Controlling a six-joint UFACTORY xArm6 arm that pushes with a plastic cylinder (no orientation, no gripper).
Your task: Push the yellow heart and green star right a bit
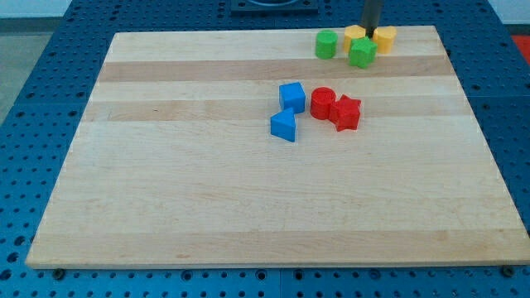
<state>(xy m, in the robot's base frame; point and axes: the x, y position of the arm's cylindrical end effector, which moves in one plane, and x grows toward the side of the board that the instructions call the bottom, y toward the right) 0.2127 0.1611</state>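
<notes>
Camera view puts the yellow heart point(384, 37) near the board's top edge toward the view's right, with the green star point(362, 52) just below and to its left, the two seeming to touch. My tip point(369, 31) stands between the heart and a second yellow block point(354, 34), whose shape I cannot make out because the rod covers part of it; the rod has no jaws, so it only presses sideways and holds nothing. A green block point(326, 44), roughly cylindrical, sits just left of the cluster. From this spot a rightward push would probably catch the heart alone, since the star lies lower than the tip's line, and the pair could separate. The heart is also close to the wooden board point(248, 199)'s top edge, so an angled shove might slide it off. The blue blocks point(291, 97) and red blocks point(335, 108) at mid-board lie well apart and seem safe.
</notes>
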